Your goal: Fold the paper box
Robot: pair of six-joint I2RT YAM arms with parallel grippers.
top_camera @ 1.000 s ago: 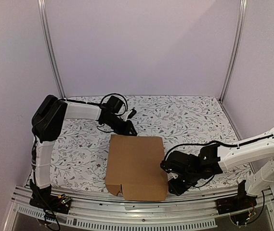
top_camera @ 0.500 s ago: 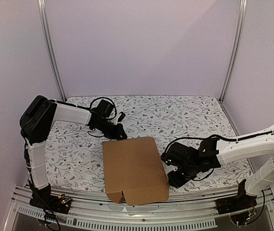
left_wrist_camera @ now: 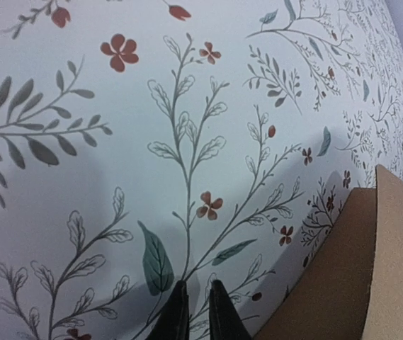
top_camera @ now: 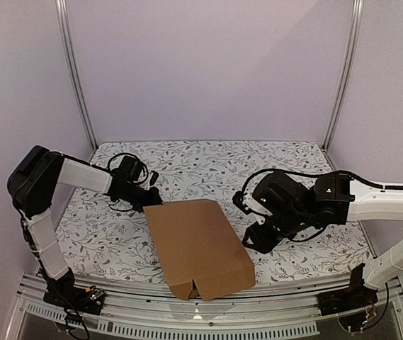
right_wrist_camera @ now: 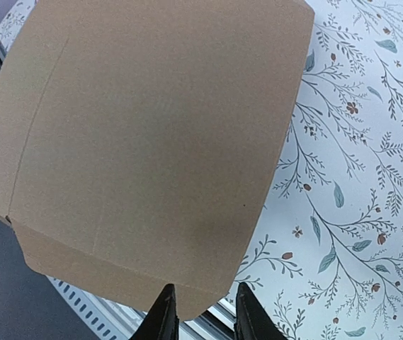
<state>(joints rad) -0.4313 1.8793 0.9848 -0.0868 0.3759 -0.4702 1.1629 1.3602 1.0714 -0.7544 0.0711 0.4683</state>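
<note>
White tabletop (top_camera: pixel 293 170) printed with grey leaves and small red flowers, closed in by pale lilac walls and metal posts at the corners.

At the left, low over the cloth, the left arm (top_camera: pixel 81 173), stretched toward the middle. Left jaws drawn almost together, only a thin slit of cloth showing between the two dark tips, gripping nothing. Just to the right of those jaws and a little ahead, the far left corner of the paper box (top_camera: pixel 197 244); cannot tell whether touching.

Brown corrugated cardboard, folded shut into a shallow rectangle, turned slightly askew, lying between the two sets of jaws with its near end over the metal rail (top_camera: pixel 272 315) at the tabletop's front edge. A short notch cut into that near end.

At the right, the right arm (top_camera: pixel 378 198), bent in toward the box's right side. Right jaws parted by a modest gap, empty, hovering above the cloth. From those jaws, the box spreads ahead and to the left, one lower corner reaching the gap between the tips in the wrist view; contact there not clear.
</note>
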